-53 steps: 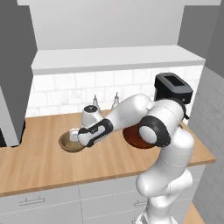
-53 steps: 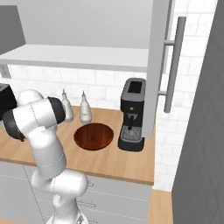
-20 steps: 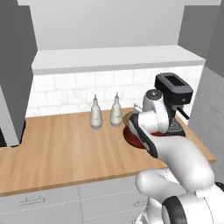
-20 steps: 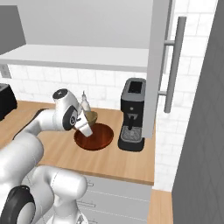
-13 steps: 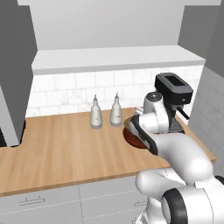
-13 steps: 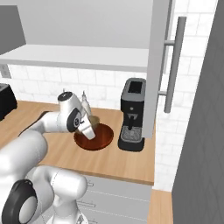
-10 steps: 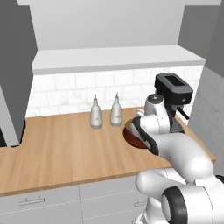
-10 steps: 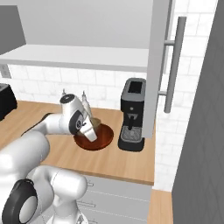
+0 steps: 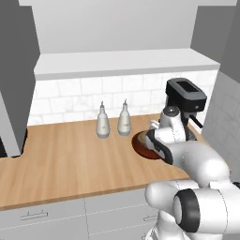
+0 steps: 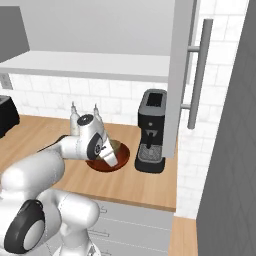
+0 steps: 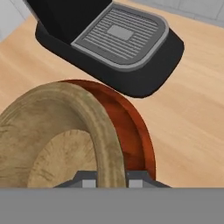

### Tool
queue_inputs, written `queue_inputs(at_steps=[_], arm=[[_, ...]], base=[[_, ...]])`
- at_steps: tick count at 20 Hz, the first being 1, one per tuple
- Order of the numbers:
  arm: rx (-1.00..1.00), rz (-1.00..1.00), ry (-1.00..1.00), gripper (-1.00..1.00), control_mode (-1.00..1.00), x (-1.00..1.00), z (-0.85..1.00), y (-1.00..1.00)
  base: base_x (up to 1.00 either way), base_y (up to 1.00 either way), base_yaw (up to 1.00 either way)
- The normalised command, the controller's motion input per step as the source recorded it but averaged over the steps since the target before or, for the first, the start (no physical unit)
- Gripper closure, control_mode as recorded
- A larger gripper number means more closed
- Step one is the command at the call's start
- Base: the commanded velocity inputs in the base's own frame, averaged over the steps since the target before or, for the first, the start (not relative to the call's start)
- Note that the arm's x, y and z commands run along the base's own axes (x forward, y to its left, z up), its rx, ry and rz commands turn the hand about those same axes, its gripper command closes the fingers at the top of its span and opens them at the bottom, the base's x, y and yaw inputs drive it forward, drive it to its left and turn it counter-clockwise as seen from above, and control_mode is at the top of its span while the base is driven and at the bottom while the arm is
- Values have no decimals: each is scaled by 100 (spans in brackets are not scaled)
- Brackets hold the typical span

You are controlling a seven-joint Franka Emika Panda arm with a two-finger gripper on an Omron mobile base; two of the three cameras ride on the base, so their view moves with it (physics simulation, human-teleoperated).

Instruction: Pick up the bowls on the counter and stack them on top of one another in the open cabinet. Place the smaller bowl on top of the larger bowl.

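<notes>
My gripper (image 11: 111, 177) is shut on the near rim of the smaller bowl (image 11: 57, 131), a tan-olive wooden bowl. It hangs tilted over the larger bowl (image 11: 135, 131), glossy reddish-brown, which lies on the counter (image 9: 70, 159) beside the coffee machine. I cannot tell whether the two bowls touch. In the right base view the smaller bowl (image 10: 117, 146) sits above the larger bowl (image 10: 122, 161), with the hand at its left side. In the left base view my arm covers most of the larger bowl (image 9: 140, 146). The open cabinet (image 9: 122, 63) runs above the backsplash with its white shelf bare.
A black coffee machine (image 9: 185, 105) stands just right of the bowls, its drip tray (image 11: 118, 30) close ahead of the hand. Two white bottles (image 9: 102, 123) (image 9: 124, 119) stand at the wall to the left. A cabinet door with a long handle (image 10: 197, 75) hangs at the right.
The gripper took the smaller bowl from the counter's left part and carried it right over the larger bowl. In the last second it edged further right and lower, toward the coffee machine.
</notes>
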Motion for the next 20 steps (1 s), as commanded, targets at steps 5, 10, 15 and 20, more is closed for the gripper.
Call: queue_inputs(at_steps=[5, 10, 15, 20], arm=[[0, 0, 0, 100, -100, 29, -12, 0], [0, 0, 0, -100, -100, 24, -1, 0], [1, 0, 0, -100, -100, 1, 6, 0], [7, 0, -14, -100, -100, -34, 81, -9]], base=[[0, 0, 0], [0, 0, 0], [0, 0, 0], [0, 0, 0]])
